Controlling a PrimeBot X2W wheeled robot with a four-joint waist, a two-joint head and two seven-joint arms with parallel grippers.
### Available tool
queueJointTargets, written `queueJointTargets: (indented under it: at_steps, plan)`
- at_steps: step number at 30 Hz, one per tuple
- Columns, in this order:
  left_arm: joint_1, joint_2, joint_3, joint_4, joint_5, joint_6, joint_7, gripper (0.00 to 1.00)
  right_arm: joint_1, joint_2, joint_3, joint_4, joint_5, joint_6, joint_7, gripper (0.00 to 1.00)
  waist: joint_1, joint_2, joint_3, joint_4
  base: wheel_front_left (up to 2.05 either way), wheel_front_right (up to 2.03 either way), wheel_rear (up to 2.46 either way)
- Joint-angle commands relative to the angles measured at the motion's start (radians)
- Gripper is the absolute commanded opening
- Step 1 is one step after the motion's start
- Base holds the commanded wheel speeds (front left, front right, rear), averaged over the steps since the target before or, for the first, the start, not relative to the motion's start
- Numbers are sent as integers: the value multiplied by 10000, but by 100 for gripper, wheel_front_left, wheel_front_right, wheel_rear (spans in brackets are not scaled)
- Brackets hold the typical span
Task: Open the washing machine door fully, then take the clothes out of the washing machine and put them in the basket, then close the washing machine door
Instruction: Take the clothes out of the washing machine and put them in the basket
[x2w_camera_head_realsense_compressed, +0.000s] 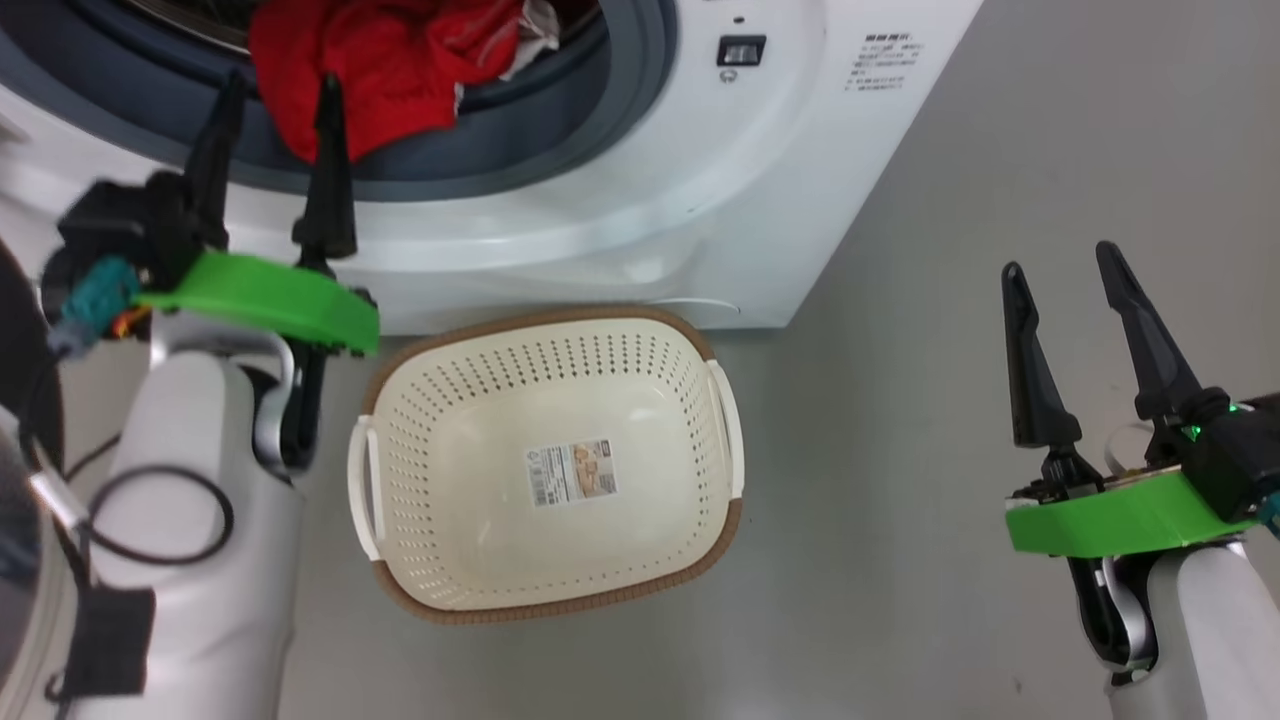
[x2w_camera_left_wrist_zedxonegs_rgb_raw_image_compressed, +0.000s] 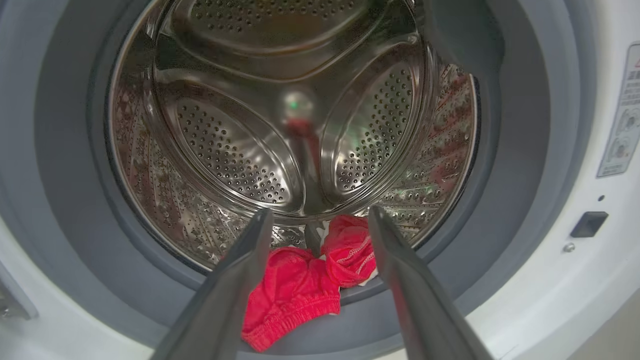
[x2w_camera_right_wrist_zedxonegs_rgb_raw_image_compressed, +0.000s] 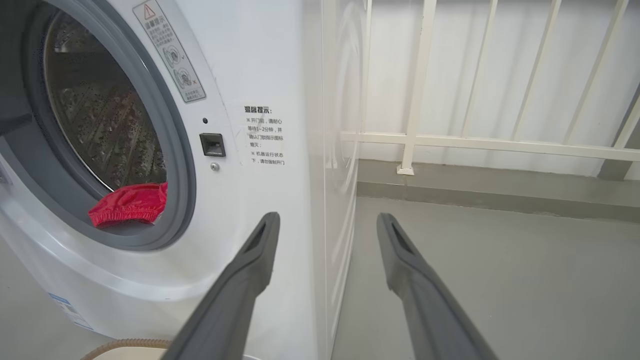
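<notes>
My left gripper (x2w_camera_head_realsense_compressed: 280, 95) points, fingers apart, at the clothes (x2w_camera_head_realsense_compressed: 380, 60) in the washing machine (x2w_camera_head_realsense_compressed: 620, 200), while my right gripper (x2w_camera_head_realsense_compressed: 1060, 265) hovers aside, equally spread.

We saw that our left gripper (x2w_camera_head_realsense_compressed: 282, 82) and right gripper (x2w_camera_head_realsense_compressed: 1058, 259) each had two long black fingers (x2w_camera_head_realsense_compressed: 325, 170), narrow at the tips and wider at the base. Under each pair sat a bright green plate (x2w_camera_head_realsense_compressed: 265, 300). Our forearms (x2w_camera_head_realsense_compressed: 190, 600) were smooth and pale grey-white, with a curved silver bracket (x2w_camera_head_realsense_compressed: 268, 420) at the wrist. On the left forearm a thin black cable (x2w_camera_head_realsense_compressed: 165, 470) made a loop, and a teal connector (x2w_camera_head_realsense_compressed: 95, 290) with orange wires sat beside the wrist. A small green light (x2w_camera_head_realsense_compressed: 1192, 432) glowed on the right wrist.
</notes>
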Motion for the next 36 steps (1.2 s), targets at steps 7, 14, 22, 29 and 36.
queueJointTargets:
  at_steps: [7,14,22,29,36]
  plan:
    - [-1921,368,323,1265,270,263,-48,100,-515,-27,425,-241,57,63,-63,100,0,0,1097,-561,0,0,0]
    - [-3396,750,328,2976,399,414,-46,100,-898,-23,660,-203,231,63,-63,100,0,0,1673,-958,0,0,0]
    - [-4694,1296,438,5220,246,692,1023,100,-1027,-21,935,-86,385,63,-63,100,0,0,1854,-1242,0,0,0]
    - [-5342,1601,-142,6334,835,1512,2328,100,-971,-21,1070,-6,467,63,-63,100,0,0,1823,-1350,0,0,0]
    - [-5508,1785,-519,6679,1143,1979,3528,100,-972,-21,1283,64,637,63,-63,100,0,0,1796,-1479,0,0,0]
